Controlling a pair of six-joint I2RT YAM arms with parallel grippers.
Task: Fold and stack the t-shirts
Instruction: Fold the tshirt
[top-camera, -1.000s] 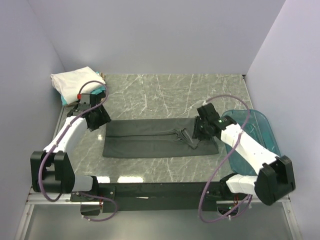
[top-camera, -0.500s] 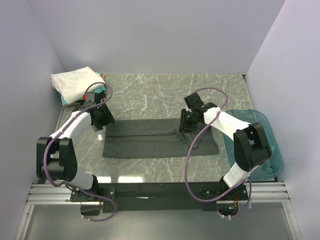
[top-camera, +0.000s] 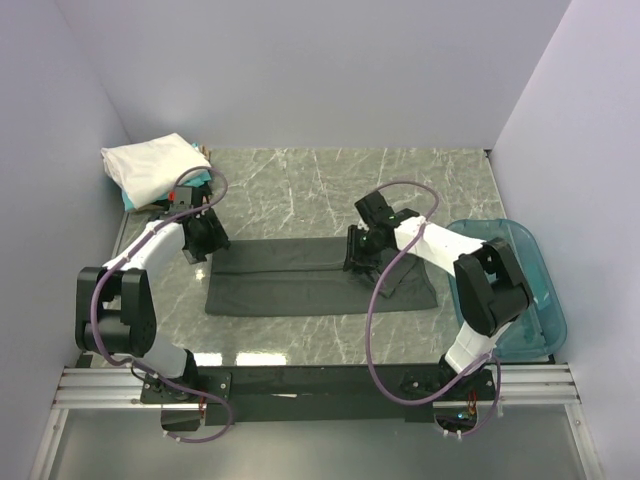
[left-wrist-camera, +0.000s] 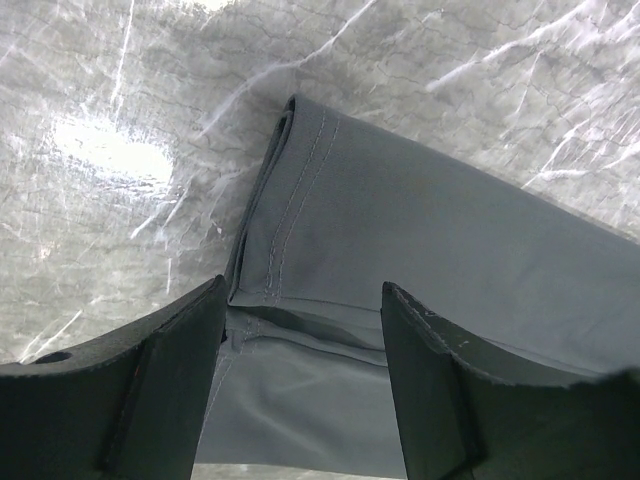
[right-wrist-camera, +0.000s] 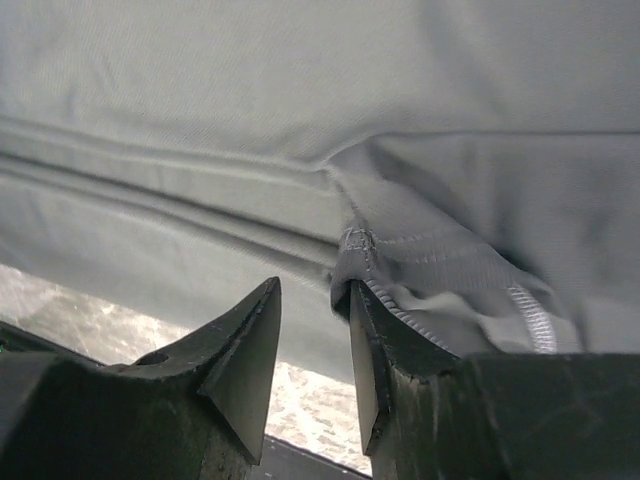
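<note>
The large charcoal-grey t-shirt (top-camera: 300, 280) lies folded into a long strip across the middle of the table. My left gripper (top-camera: 206, 240) is open at the strip's far-left corner. In the left wrist view (left-wrist-camera: 302, 305) its fingers straddle the stitched hem (left-wrist-camera: 290, 200). My right gripper (top-camera: 358, 252) sits at the collar near the strip's middle. In the right wrist view (right-wrist-camera: 312, 310) it is slightly open with nothing between the jaws, and the ribbed collar edge (right-wrist-camera: 400, 270) rests over its right finger. A folded white shirt (top-camera: 150, 165) lies on a teal one (top-camera: 200, 178) at the far left corner. I cannot make out a black shirt.
A translucent blue plastic tub (top-camera: 525, 290) stands at the table's right edge, beside the right arm. Walls close the table in on the left, back and right. The shirt stack is just behind the left gripper.
My right gripper has moved left along the shirt from its right end to the collar near the middle. My left gripper has shifted slightly toward the strip's far-left corner.
</note>
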